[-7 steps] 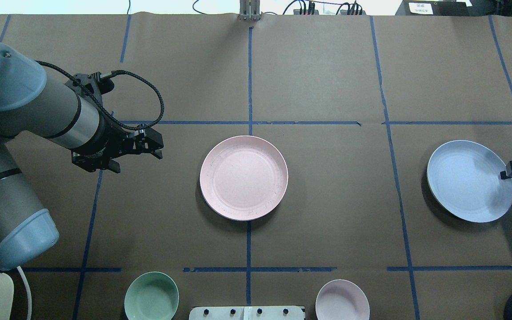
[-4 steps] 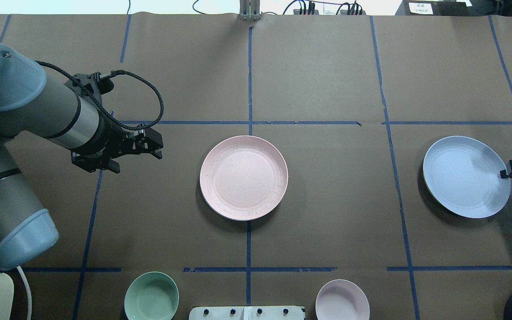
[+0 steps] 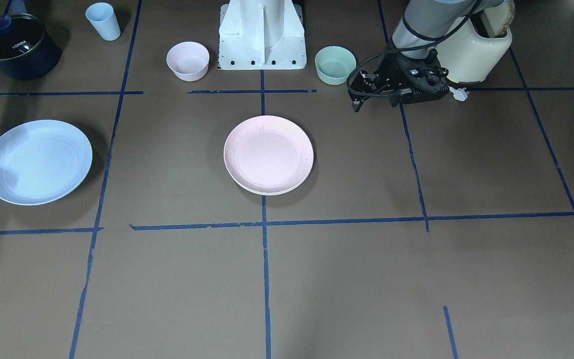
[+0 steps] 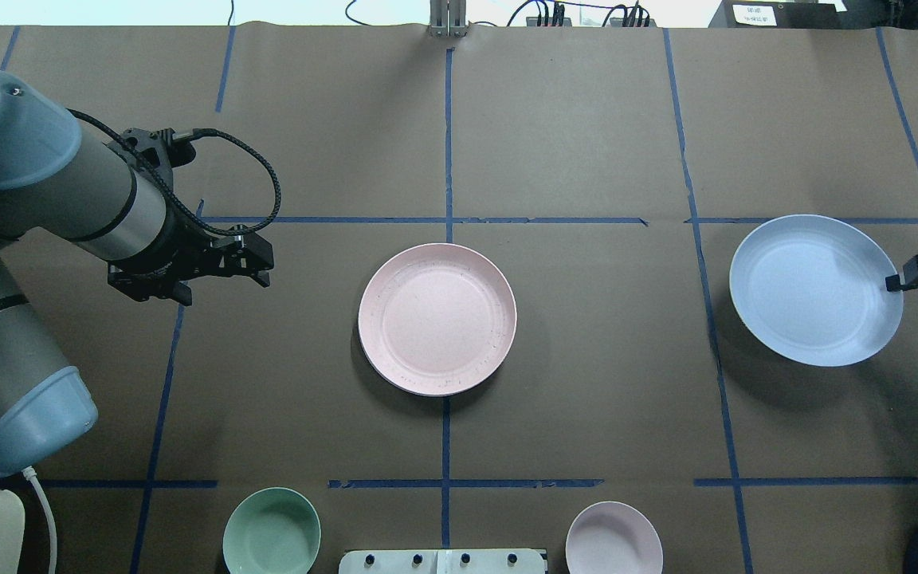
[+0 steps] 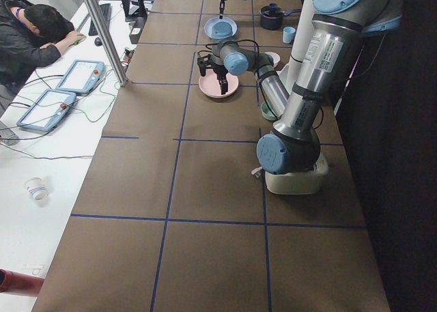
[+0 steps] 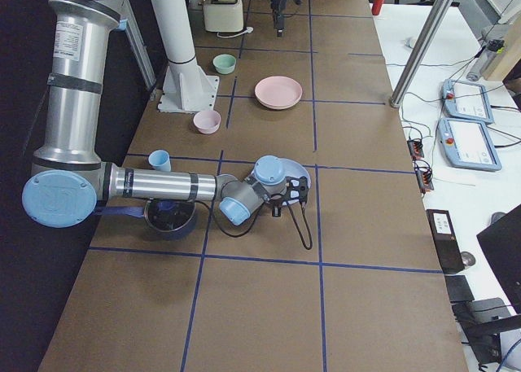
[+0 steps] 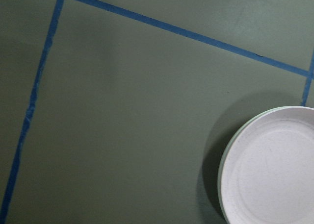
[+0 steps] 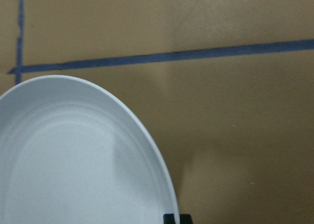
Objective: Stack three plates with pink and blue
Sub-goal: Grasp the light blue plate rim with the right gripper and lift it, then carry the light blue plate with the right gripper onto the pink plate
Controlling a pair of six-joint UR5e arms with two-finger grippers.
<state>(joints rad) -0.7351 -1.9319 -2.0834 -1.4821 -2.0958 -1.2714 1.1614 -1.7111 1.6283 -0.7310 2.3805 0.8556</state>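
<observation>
Blue plate (image 4: pixel 816 291) gripped by right fingers (image 4: pixel 907 279) (rim only).

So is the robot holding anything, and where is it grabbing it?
The right gripper pinches the blue plate by its rim, at the edge nearest that arm. The left gripper holds nothing.

Table (image 4: pixel 586 119); plate stack (image 4: pixel 437 319); green bowl (image 4: pixel 272 532); pink bowl (image 4: pixel 613 538)

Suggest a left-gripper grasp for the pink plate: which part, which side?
Pinch the raised rim of the pink plate on its edge nearest the left gripper, one finger inside the lip, one outside, coming in low from that side. It lies flat and looks too wide to span; the right gripper holds the blue plate by its rim likewise.
</observation>
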